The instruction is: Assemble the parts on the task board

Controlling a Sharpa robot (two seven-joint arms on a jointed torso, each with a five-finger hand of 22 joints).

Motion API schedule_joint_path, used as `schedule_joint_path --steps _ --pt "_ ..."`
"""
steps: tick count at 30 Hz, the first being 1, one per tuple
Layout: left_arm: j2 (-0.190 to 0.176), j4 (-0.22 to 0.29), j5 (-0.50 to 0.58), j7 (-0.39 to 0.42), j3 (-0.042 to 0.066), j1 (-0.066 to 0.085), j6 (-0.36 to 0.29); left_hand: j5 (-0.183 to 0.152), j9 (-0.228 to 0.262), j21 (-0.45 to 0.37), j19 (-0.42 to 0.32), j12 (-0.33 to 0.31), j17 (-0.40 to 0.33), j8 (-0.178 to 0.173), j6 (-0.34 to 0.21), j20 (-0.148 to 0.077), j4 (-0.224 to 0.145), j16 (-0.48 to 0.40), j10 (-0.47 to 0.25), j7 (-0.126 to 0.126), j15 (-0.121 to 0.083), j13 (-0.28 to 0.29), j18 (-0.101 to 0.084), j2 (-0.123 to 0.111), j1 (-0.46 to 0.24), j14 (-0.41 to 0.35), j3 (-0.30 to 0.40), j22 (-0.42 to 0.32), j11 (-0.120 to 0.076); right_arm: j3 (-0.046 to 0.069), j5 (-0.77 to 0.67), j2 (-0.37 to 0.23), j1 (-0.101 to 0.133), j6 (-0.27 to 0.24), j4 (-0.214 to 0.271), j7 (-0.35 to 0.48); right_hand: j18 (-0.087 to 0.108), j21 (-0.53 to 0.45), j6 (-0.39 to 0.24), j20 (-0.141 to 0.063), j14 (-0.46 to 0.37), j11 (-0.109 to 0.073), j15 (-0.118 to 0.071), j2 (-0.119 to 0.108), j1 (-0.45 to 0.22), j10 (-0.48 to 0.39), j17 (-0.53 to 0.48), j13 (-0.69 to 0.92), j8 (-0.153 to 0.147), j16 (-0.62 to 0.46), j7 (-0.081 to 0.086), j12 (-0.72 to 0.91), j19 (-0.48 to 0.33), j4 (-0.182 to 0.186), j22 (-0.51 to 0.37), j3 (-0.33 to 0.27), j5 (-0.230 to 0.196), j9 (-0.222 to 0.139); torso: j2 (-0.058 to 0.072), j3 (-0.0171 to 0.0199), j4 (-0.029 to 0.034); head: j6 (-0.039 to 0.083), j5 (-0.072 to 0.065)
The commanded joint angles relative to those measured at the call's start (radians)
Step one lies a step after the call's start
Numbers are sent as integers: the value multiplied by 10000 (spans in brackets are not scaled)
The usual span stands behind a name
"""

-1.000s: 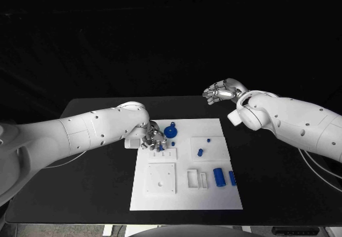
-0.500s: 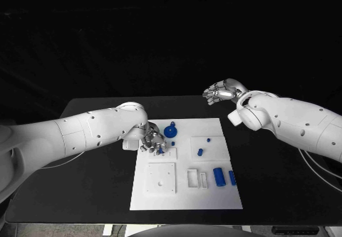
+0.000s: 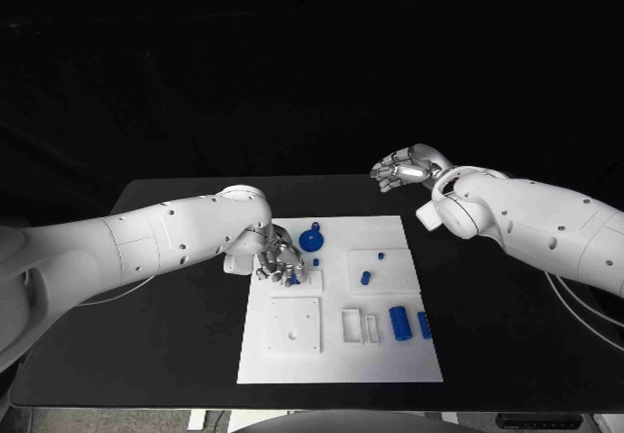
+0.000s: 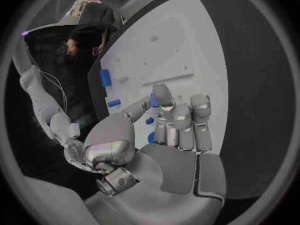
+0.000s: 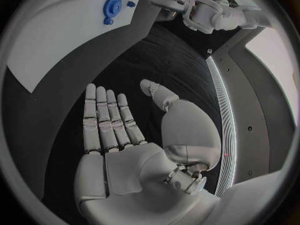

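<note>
Left hand [image 3: 277, 262] shifted slightly over task board [image 3: 335, 361] — grip unclear; right hand [image 3: 403, 168] empty, fingers apart.

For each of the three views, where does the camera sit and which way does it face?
Head view: on the robot's head, looking down at the board; both arms, left hand, right hand.
Left wrist view: behind the left hand, facing the board.
Right wrist view: behind the right hand, facing table and board.
Shared: the round blue part in head and right wrist views.
</note>
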Motion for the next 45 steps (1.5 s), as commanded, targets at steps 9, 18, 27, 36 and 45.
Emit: schedule_joint_path --steps 9,18,27,36,45 --pt "157 -142 -66 -139 -15 9 286 -890 138 39 12 -69 20 -73 121 -1064 -984 59 46 1 -173 17 167 667 719 72 937 -16 -15 2 4 5 -3 120 12 57 149 -61 -86 -22 -23 43 19 8 -73 -11 -17 -15 -60 19 252 23 -75 -4 -14 -71 59 -15 3 -3 -3 -21 11" --pt "273 -308 -76 -166 -39 5 347 -902 139 41 14 -68 27 -78 161 -1064 -967 69 74 -5 -177 21 167 657 719 80 918 -16 -19 2 4 24 -6 122 0 55 149 -62 -88 -22 -25 43 20 8 -73 -11 -23 -21 -61 22 253 25 -75 -5 -15 -73 64 -17 9 1 -17 -47 14" --pt "302 -442 -121 -169 -40 5 395 -901 143 47 21 -74 38 -76 229 -1067 -974 83 106 -20 -186 22 171 630 733 93 899 -13 -31 2 4 31 -10 119 -11 59 149 -63 -90 -21 -26 44 21 8 -73 -12 -27 -26 -61 24 254 27 -76 -5 -16 -75 67 -20 3 10 -9 -76 -1" --pt "492 -658 -114 -69 -58 -1 556 -894 137 56 30 -91 58 -87 337 -1071 -995 106 169 -45 -204 20 177 600 759 121 870 -10 -52 2 4 39 -13 119 -10 59 149 -64 -92 -21 -27 44 21 8 -72 -13 -33 -34 -61 28 254 29 -76 -5 -17 -77 73 -22 5 4 -12 -79 1" --pt "537 -718 -63 -24 -59 -6 659 -883 121 60 30 -108 66 -119 369 -1069 -1028 112 197 -50 -205 16 176 577 782 131 860 -7 -56 2 4 53 -14 124 -13 59 149 -65 -95 -21 -28 44 21 8 -71 -13 -40 -41 -61 31 255 32 -77 -6 -18 -79 79 -25 3 5 -10 -96 -10"
